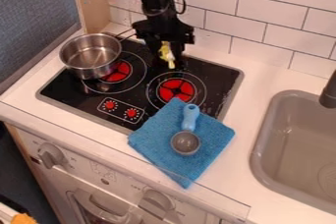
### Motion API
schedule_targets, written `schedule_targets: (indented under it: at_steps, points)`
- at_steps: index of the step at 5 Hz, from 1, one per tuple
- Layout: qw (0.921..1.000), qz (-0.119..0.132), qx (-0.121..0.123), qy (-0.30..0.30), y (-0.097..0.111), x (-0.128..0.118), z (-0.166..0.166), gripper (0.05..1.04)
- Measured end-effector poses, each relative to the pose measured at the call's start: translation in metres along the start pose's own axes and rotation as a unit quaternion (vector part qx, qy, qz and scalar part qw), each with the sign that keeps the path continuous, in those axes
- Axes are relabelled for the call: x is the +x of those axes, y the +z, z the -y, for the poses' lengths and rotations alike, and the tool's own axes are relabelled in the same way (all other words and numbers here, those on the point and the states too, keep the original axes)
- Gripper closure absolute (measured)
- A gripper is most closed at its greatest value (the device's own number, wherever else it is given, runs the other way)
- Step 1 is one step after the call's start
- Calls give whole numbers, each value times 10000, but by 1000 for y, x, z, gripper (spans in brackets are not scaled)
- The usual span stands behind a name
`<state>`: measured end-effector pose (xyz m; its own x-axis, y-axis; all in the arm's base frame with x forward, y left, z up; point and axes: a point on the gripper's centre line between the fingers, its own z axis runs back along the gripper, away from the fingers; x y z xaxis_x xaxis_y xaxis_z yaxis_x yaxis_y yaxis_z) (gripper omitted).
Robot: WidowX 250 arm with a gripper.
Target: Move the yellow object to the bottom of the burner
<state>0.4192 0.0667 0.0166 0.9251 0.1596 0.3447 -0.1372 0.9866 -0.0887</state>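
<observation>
The black gripper point(168, 55) hangs over the back of the stove, behind the right-hand burner point(176, 90). Between its fingers it holds a small yellow object point(166, 53) with a whitish lower part, and it looks shut on it. The object's upper end is partly covered by the gripper, and its lower tip points down toward the black stovetop point(148, 98). The burner, a red disc with thin rings around it, lies in front of the object.
A metal pot point(91, 53) stands on the left burner. A blue cloth point(154, 137) with a blue-handled scoop point(187, 142) overlaps the stove's front right edge. The grey sink point(263, 134) and dark faucet point(329, 94) are at right; a tiled wall point(256, 21) rises behind.
</observation>
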Motion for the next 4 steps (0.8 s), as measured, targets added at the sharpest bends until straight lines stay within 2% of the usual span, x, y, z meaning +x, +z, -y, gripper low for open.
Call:
schedule_targets:
  at_steps: [1, 2, 3, 4]
  points:
    - [9999, -25, 23, 138, 0, -1, -1, 449]
    - [9995, -42, -11, 317, -2, -6, 0, 163]
    - [9995, -86, -28, 313, -2, -7, 0, 81]
    - [9992, -109, -87, 382, 5, -7, -4, 83]
